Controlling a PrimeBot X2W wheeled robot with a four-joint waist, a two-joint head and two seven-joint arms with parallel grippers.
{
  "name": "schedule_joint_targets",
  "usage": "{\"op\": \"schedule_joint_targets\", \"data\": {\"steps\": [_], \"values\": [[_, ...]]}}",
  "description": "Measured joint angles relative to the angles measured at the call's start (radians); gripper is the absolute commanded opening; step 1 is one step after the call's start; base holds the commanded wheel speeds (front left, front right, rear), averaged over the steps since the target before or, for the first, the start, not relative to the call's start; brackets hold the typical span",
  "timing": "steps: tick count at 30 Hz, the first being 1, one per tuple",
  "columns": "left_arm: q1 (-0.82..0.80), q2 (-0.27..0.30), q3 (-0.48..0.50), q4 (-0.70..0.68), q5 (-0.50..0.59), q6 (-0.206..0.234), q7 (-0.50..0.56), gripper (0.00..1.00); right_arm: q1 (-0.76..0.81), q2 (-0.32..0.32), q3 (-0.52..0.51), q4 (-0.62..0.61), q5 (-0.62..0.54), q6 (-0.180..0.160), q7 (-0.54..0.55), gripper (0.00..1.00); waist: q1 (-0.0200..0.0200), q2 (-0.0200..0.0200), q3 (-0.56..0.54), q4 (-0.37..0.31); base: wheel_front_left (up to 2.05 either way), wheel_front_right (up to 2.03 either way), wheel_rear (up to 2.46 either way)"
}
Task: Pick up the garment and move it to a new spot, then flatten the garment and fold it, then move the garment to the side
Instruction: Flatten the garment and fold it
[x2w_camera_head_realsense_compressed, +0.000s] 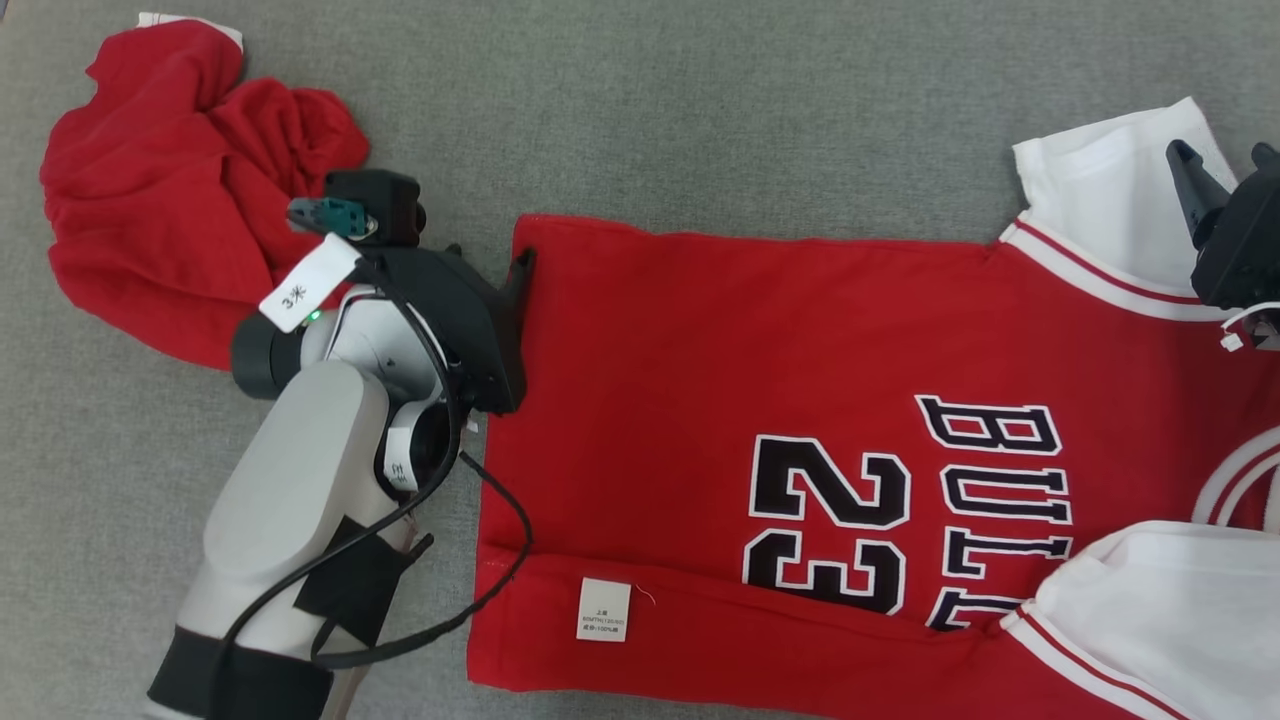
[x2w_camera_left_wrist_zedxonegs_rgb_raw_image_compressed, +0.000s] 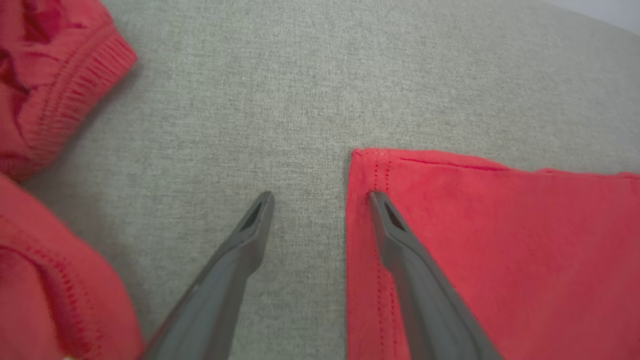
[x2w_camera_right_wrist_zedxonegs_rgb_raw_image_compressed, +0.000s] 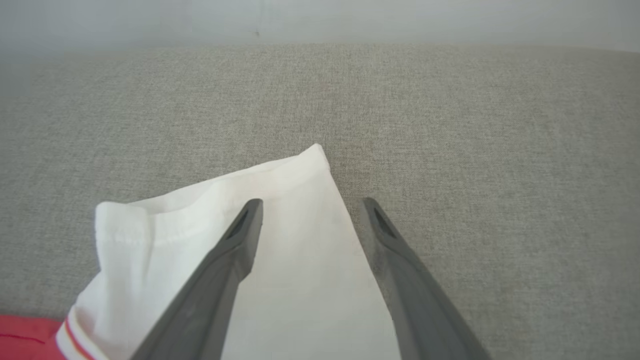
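Left gripper (x2w_camera_left_wrist_zedxonegs_rgb_raw_image_compressed: 320, 195): we see it fully open, empty, straddling the hem edge of the jersey (x2w_camera_head_realsense_compressed: 700, 350).
Right gripper (x2w_camera_right_wrist_zedxonegs_rgb_raw_image_compressed: 312, 202): fully open, empty, over the white sleeve (x2w_camera_right_wrist_zedxonegs_rgb_raw_image_compressed: 300, 260).

A crumpled red cloth (x2w_camera_head_realsense_compressed: 170, 190) lay heaped at the far left of the grey woven worktop (x2w_camera_head_realsense_compressed: 700, 110), bunched into deep folds, and there, a sliver of white trim (x2w_camera_head_realsense_compressed: 190, 22) peeked out at its top edge. Up close in the left wrist view, its ribbed, stitched hem (x2w_camera_left_wrist_zedxonegs_rgb_raw_image_compressed: 75, 85) curled over onto the weave. The worktop ran flat and even across the back, and beyond its far edge stood a pale wall (x2w_camera_right_wrist_zedxonegs_rgb_raw_image_compressed: 350, 20).
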Motion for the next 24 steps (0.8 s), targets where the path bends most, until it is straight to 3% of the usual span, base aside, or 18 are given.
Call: {"op": "schedule_joint_targets", "data": {"steps": [24], "values": [[-0.090,-0.009,-0.063,0.079,-0.067,-0.027,-0.019,1.00,-0.075,-0.014,-0.007,0.093,-0.001,-0.026,-0.010,1.00,-0.0002,-0.0001,0.009,0.010,0.00,0.00,0.00]]}}
